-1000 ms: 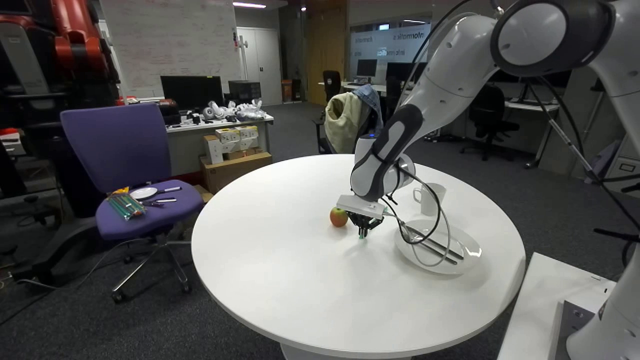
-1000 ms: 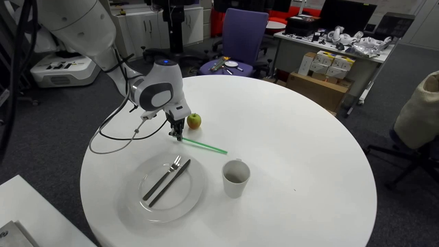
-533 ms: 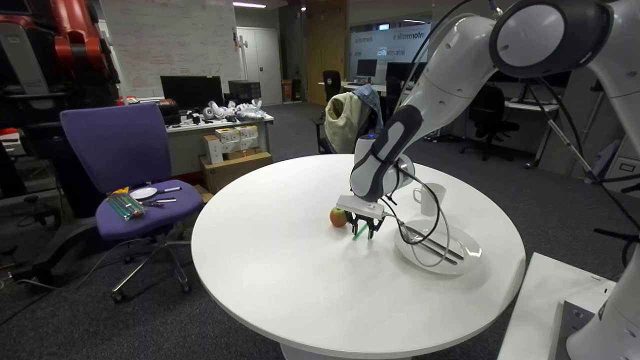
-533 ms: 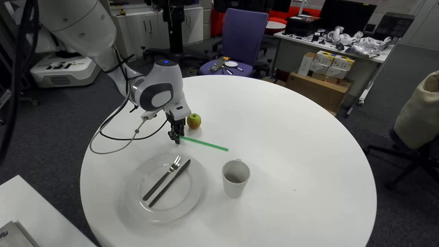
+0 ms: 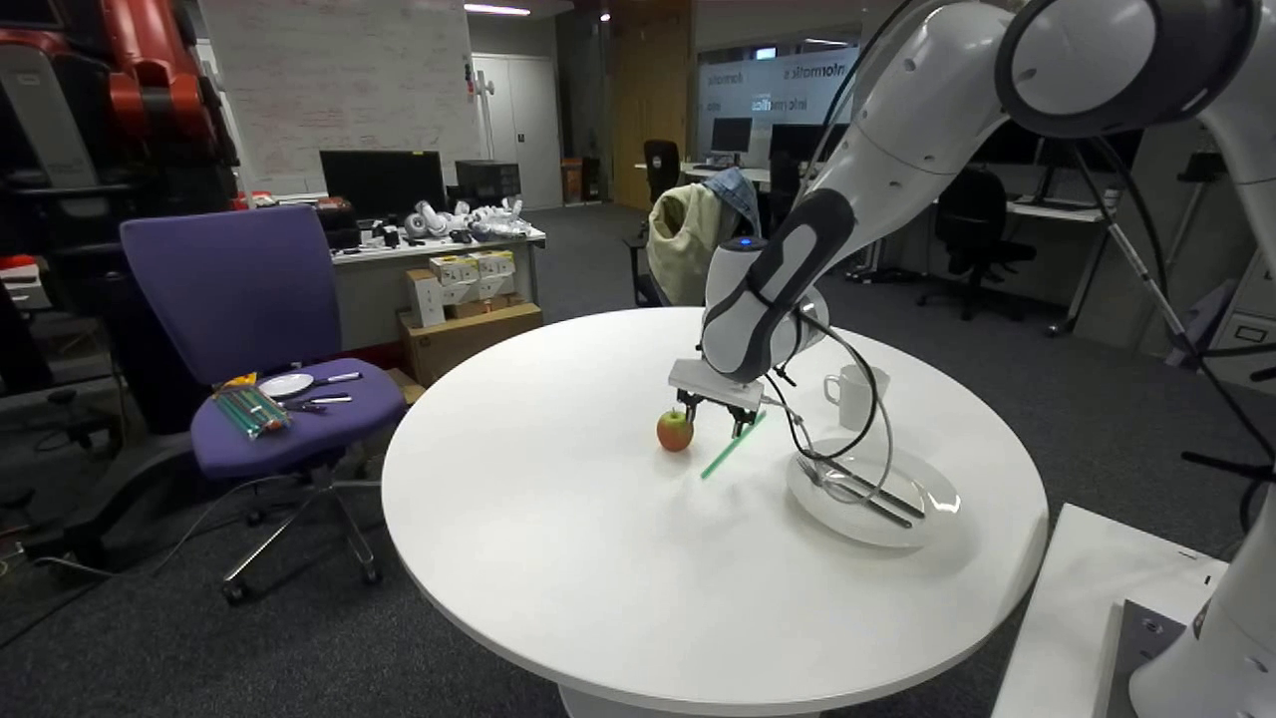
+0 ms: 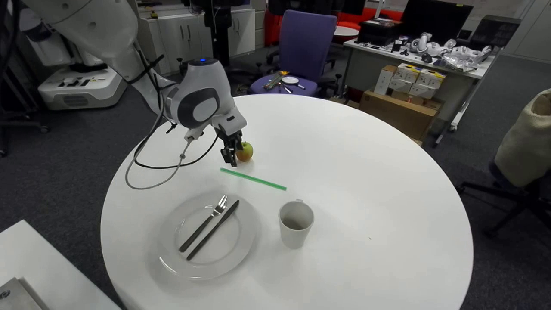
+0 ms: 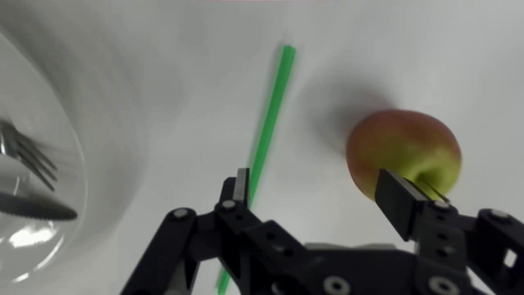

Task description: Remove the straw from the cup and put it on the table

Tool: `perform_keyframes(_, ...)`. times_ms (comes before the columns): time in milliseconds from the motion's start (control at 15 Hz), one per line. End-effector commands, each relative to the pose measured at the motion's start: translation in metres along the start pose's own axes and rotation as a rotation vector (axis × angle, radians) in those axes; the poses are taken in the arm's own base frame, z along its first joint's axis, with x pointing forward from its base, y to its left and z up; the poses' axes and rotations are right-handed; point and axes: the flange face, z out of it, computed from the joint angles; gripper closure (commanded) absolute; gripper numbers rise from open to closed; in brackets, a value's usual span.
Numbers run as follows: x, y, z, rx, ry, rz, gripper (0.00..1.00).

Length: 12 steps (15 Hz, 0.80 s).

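Observation:
The green straw [image 5: 733, 446] [image 6: 253, 178] [image 7: 270, 119] lies flat on the white round table [image 6: 366, 172]. The white cup [image 5: 852, 404] [image 6: 292, 234] stands upright, apart from the straw, and no straw shows in it; the wrist view does not include it. Above the table, my gripper [image 5: 714, 425] [image 6: 234, 160] [image 7: 314, 180] is open with nothing between its fingers. In the wrist view one finger [image 7: 241, 184] overlaps the straw's edge and the opposite finger overlaps the apple [image 7: 401, 143]; whether that finger touches the apple I cannot tell.
The apple sits beside the gripper in both exterior views. A white plate [image 6: 247, 241] [image 7: 41, 102] holds a fork [image 6: 206, 226] and a knife [image 6: 213, 231]. Cables hang from the arm over the plate's side. A purple chair [image 6: 301, 47] stands beyond the table.
The jaws have gone from shut on the straw to open. The straw has been let go and stays on the table. My gripper has risen above it, closer to the apple.

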Motion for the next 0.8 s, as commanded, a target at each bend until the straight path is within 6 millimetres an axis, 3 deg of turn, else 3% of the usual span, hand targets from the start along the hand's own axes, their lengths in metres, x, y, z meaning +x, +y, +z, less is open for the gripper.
perform_keyframes(0, 0.015, 0.006, -0.077, 0.103, 0.101, -0.076, 0.19)
perform_keyframes(133, 0.025, 0.008, -0.113, 0.138, 0.159, -0.142, 0.17)
perform_keyframes(333, 0.045, 0.023, -0.159, 0.086, 0.282, -0.284, 0.02)
perform_keyframes(533, 0.076, 0.041, -0.188, 0.023, 0.416, -0.422, 0.00)
perform_keyframes(733, 0.084, 0.064, -0.209, 0.034, 0.494, -0.611, 0.00)
